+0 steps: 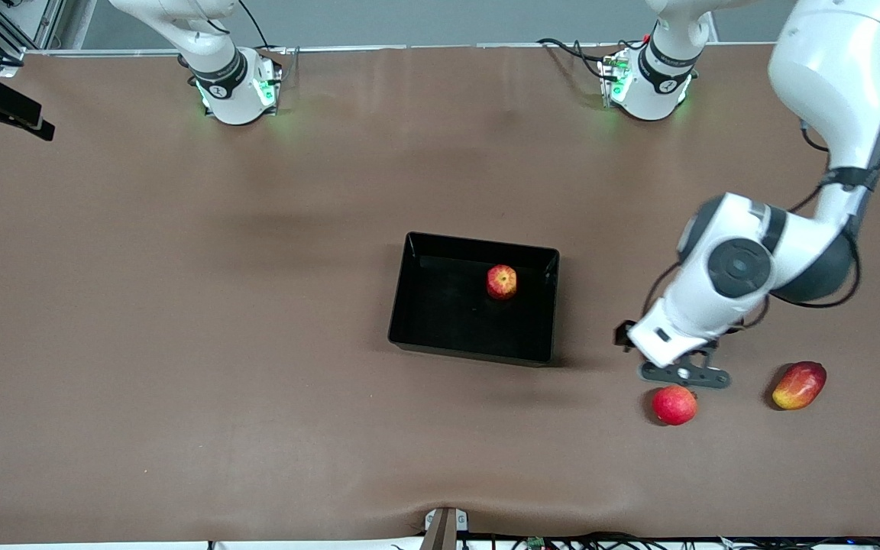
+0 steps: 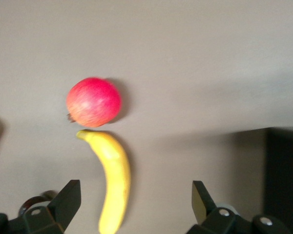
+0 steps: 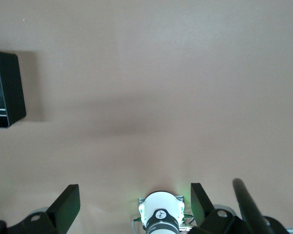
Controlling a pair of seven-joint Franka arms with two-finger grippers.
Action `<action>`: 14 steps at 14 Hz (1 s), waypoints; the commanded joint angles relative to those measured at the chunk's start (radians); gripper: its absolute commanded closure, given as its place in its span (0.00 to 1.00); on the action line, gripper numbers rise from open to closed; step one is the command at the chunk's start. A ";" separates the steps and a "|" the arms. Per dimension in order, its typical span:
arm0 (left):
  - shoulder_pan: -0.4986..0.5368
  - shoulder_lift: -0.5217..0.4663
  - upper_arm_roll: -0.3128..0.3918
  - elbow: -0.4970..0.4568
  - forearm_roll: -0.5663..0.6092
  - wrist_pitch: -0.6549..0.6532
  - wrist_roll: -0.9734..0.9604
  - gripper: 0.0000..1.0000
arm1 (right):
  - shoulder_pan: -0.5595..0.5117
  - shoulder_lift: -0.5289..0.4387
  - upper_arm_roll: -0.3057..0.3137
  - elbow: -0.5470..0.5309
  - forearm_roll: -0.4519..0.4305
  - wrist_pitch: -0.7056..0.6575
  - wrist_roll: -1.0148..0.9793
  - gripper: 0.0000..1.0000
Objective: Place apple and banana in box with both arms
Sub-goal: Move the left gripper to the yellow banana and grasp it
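The apple (image 1: 501, 282), red with yellow patches, lies in the black box (image 1: 440, 309) at mid table, near the box's wall toward the robots' bases. The banana (image 2: 113, 181) lies on the table in the left wrist view, its tip next to a pinkish-red round fruit (image 2: 94, 101). In the front view the left arm's hand hides the banana. My left gripper (image 1: 683, 373) is open and empty over the banana (image 2: 135, 200), one finger on each side. My right gripper (image 3: 135, 201) is open and empty, high above its own base, its fingers at the front view's left edge.
The pinkish-red round fruit (image 1: 674, 404) and a red-yellow mango (image 1: 799, 385) lie toward the left arm's end, nearer the front camera than the box. The box's corner shows in the right wrist view (image 3: 7, 87) and its edge in the left wrist view (image 2: 285, 180).
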 commanded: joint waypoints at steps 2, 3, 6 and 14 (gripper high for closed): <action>0.056 0.065 -0.007 -0.041 -0.004 0.050 0.024 0.00 | -0.009 -0.021 0.008 -0.024 -0.044 0.019 -0.041 0.00; 0.069 0.076 -0.004 -0.061 -0.004 0.067 0.024 0.00 | -0.007 -0.022 0.008 -0.023 -0.058 0.019 -0.040 0.00; 0.129 0.104 -0.004 -0.132 0.001 0.150 0.024 0.00 | -0.018 -0.019 0.004 -0.021 -0.054 0.019 -0.038 0.00; 0.139 0.128 0.013 -0.169 0.007 0.169 0.018 0.65 | -0.030 -0.017 0.005 -0.021 -0.041 0.027 -0.038 0.00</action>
